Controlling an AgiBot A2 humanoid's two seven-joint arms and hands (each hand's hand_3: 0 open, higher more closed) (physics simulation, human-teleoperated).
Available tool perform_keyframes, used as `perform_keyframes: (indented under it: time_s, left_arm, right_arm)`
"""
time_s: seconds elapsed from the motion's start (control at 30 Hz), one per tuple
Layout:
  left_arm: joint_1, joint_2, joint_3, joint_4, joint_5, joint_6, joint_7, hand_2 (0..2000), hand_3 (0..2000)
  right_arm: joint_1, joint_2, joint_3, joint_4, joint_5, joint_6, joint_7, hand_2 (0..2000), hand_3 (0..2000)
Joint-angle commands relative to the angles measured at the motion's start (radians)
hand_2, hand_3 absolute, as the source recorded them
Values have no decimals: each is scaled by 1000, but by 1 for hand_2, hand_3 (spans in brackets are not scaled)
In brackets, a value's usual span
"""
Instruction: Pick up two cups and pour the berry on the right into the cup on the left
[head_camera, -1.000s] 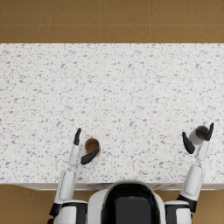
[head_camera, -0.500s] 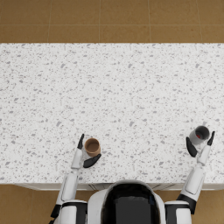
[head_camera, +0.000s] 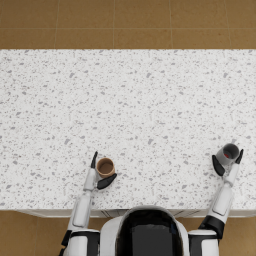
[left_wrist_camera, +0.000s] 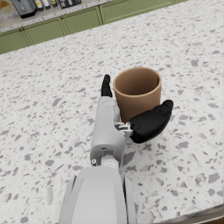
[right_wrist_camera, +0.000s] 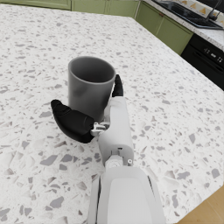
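With each hand cupping its cup, brown cup (head_camera: 105, 166) left, grey cup (head_camera: 228, 153) right, fingers not visibly clamped: grasp step; next, firm grips, lift off bench (head_camera: 150, 110).

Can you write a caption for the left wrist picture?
Left hand cradles a brown cup standing on the speckled counter.

The speckled counter (head_camera: 130, 110) lies bare across the frame's middle and top, giving open passage between the 2 cups. The only obstacles are the brown cup (head_camera: 105, 167) at lower left and the grey cup (head_camera: 228, 153) at lower right.
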Motion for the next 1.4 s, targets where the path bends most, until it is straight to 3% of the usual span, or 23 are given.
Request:
perform_keyframes:
  time_s: [0.03, 0.23, 0.43, 0.47, 0.5, 0.57, 0.67, 0.7, 0.77, 0.9, 1.1, 1.3, 1.4]
  left_arm:
    - [29, 13, 4, 27, 0, 0, 0, 0, 0]
    - [58, 35, 3, 63, 0, -10, -1, 0, 0]
    - [73, 52, 1, 68, 0, -12, -1, 0, 0]
    - [78, 55, -1, 84, 0, -10, 0, 1361, 327]
    - [73, 54, -4, 72, 0, -35, 0, 2000, 653]
    - [61, 53, -3, 57, 0, -72, 1, 2000, 1280]
    - [61, 58, 4, 27, 0, -86, 2, 2000, 1280]
    - [88, 72, 15, -89, 0, -86, 2, 2000, 1280]
    - [109, 85, 18, -99, 0, -79, 2, 2000, 1280]
    - [149, 109, 35, -104, 0, -75, 0, 2000, 1280]
    - [299, 192, 83, -10, 0, -71, 0, 2000, 1280]
    - [375, 236, 129, 51, 0, -59, -2, 2000, 1280]
    - [395, 251, 153, 66, 94, -50, -3, 2000, 1280]
  right_arm:
    - [51, 17, 13, -60, 0, -10, 1, 0, 0]
    - [95, 26, 16, -109, 1, -39, 3, 0, 0]
    - [151, 39, 42, -165, 1, -18, 3, 0, 0]
    - [135, 34, 32, -150, 1, -17, 3, 1361, 327]
    - [137, 35, 30, -154, 2, 2, 2, 2000, 653]
    - [133, 35, 29, -142, 2, 22, 1, 2000, 1280]
    - [96, 25, 31, -67, 2, 30, 0, 2000, 1280]
    - [22, -6, 77, 234, 2, 35, -2, 2000, 1280]
    - [17, -14, 89, 314, 1, 45, 1, 2000, 1280]
    - [22, -16, 106, 364, 0, 61, 6, 2000, 1280]
    - [51, -7, 241, 482, 0, 68, 6, 2000, 1280]
    - [92, -13, 327, 518, 0, 74, 6, 2000, 1280]
    - [122, -16, 361, 547, 95, 76, 6, 2000, 1280]
